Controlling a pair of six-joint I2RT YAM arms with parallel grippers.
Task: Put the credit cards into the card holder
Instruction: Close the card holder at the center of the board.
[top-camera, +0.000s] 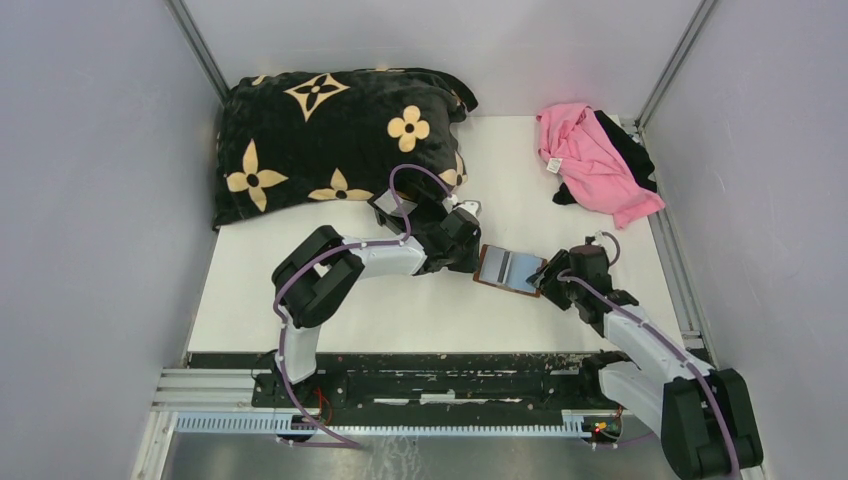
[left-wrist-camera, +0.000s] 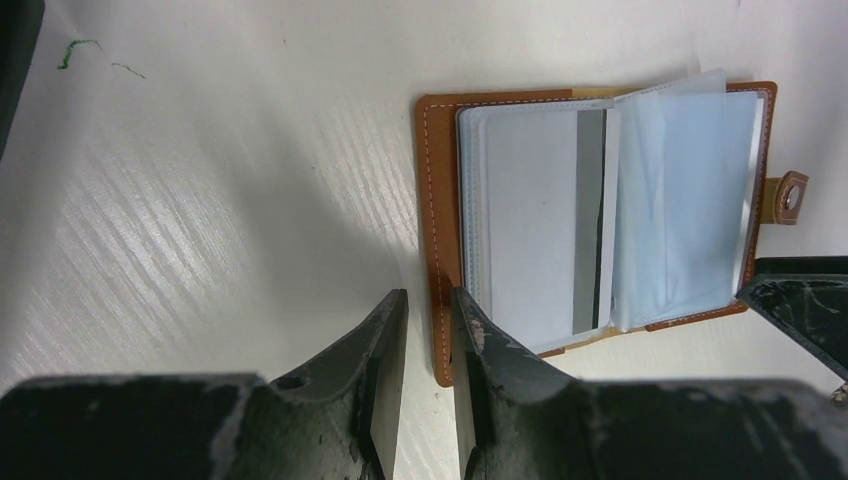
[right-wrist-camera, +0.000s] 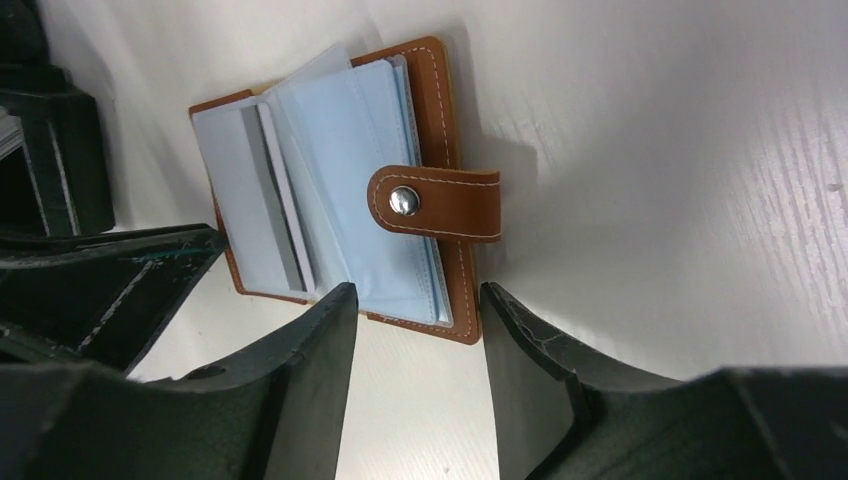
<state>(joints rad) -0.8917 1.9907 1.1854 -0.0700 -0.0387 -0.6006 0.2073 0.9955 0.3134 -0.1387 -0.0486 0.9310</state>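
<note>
With the card holder (left-wrist-camera: 600, 215) lying open on the table (left-wrist-camera: 200, 180), a card (left-wrist-camera: 540, 225) seen inside, its left cover edge is best pinched by the narrow, empty left hand (left-wrist-camera: 428, 375) while the half-open right hand (right-wrist-camera: 415, 350) steadies the other cover

White table (top-camera: 270, 315) between pale grey walls (top-camera: 90, 200)

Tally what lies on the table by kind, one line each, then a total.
Card holder: 1
Card in its sleeve: 1
Floral pillow: 1
Pink garment: 1
Black garment: 1
Black box: 1
Total: 6
</note>
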